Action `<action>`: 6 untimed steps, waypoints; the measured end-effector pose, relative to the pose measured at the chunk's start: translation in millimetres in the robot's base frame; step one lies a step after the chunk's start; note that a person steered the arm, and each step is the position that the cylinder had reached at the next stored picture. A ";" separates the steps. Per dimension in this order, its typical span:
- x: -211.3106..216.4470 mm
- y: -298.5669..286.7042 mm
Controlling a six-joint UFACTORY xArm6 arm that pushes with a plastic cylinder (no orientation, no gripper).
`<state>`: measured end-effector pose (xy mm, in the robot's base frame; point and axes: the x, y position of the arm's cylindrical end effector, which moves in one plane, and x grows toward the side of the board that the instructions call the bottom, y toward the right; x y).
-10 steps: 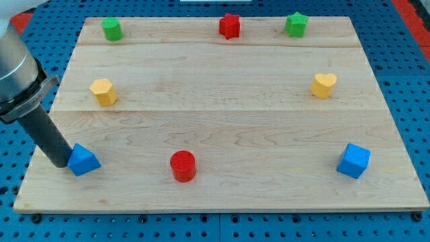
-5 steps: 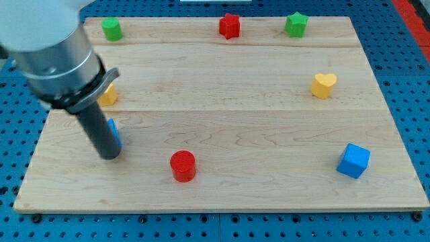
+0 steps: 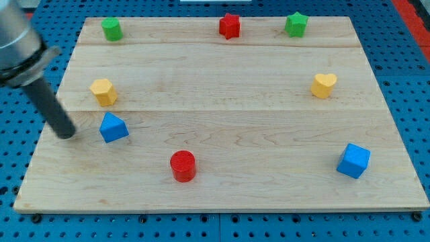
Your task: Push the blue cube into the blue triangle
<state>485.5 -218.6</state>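
The blue cube (image 3: 353, 160) sits near the board's bottom right corner. The blue triangle (image 3: 113, 128) lies at the left of the board, just below the yellow hexagon block (image 3: 103, 91). My tip (image 3: 66, 134) touches the board to the left of the blue triangle, a short gap apart from it. The rod slants up to the view's top left. The cube is far across the board to the right of my tip.
A red cylinder (image 3: 183, 166) stands at the bottom middle. A green block (image 3: 111, 29), a red star (image 3: 230, 25) and a green star (image 3: 295, 25) line the top edge. A yellow heart (image 3: 323, 85) sits at the right.
The blue triangle has been pushed up and to the right from the bottom left corner. My tip swung round its lower side and has now pulled back to its left.
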 end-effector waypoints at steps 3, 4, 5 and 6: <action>-6.1 197.0; -6.1 259.3; -1.2 283.4; 51.3 276.7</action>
<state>536.8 58.1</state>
